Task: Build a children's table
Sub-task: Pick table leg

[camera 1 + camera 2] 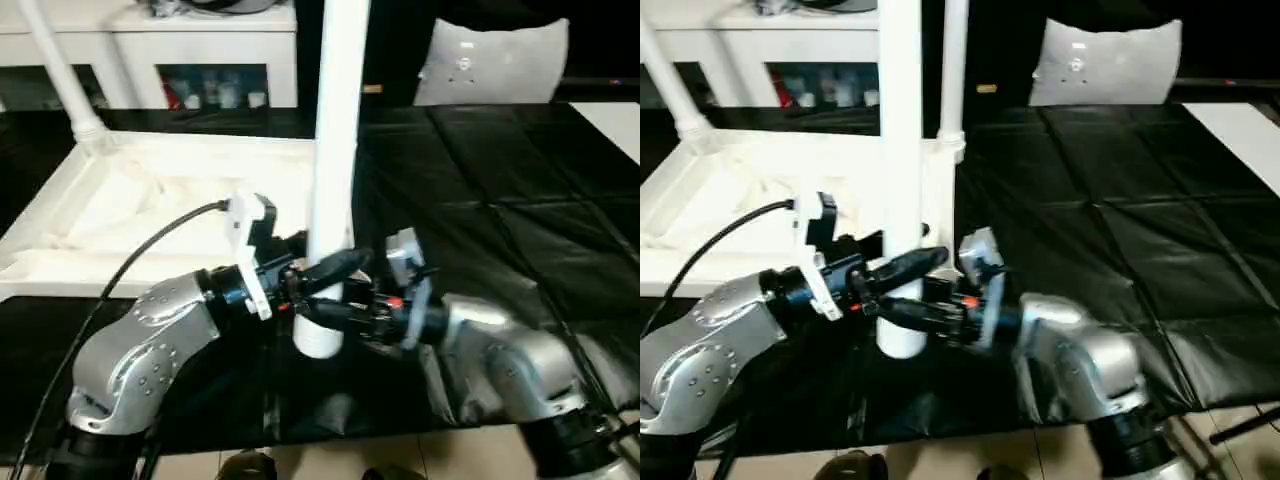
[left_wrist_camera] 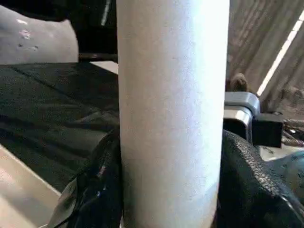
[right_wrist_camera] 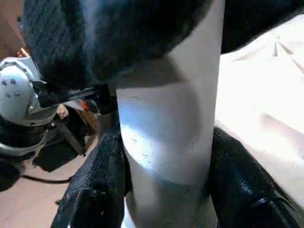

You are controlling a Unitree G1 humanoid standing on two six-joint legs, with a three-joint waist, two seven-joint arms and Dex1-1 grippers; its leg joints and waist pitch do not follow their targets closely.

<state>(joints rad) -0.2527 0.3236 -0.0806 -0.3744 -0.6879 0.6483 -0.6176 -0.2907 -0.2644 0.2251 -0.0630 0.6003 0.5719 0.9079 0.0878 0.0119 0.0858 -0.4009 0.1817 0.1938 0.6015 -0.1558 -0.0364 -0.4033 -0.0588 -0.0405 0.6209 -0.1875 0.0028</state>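
Upright white tube leg (image 1: 338,150) at frame centre, running off the top edge, its lower end (image 1: 320,340) hanging just past the near edge of the upturned white table top (image 1: 150,200). Both grippers clamped on that leg low down — left gripper (image 1: 335,268) reaching in from the left with black fingers (image 2: 247,185) pressed against either side of the tube, right gripper (image 1: 345,312) coming from the right and gripping just beneath, its fingers (image 3: 99,185) hugging the tube likewise. Silver forearms meeting in a shallow V across the lower half of the frame; a black cable (image 1: 150,250) looping from the left wrist toward the lower left.

Table top lying ribbed side up in the left half, on the black-covered work table (image 1: 520,230). Two more legs already standing in corner sockets: one slanting up at upper left (image 1: 60,70), one at the far right corner (image 1: 952,70), just beside and behind the held leg.

Right half of the black cover bare and open, wrinkled, with a flat white panel edge (image 1: 1240,130) at the far right margin. White cushion-like shape (image 1: 495,62) at upper right behind the table; white shelving (image 1: 200,50) across the upper left. Near edge of the work table crossing the bottom of the frame, pale floor (image 1: 330,460) below it.
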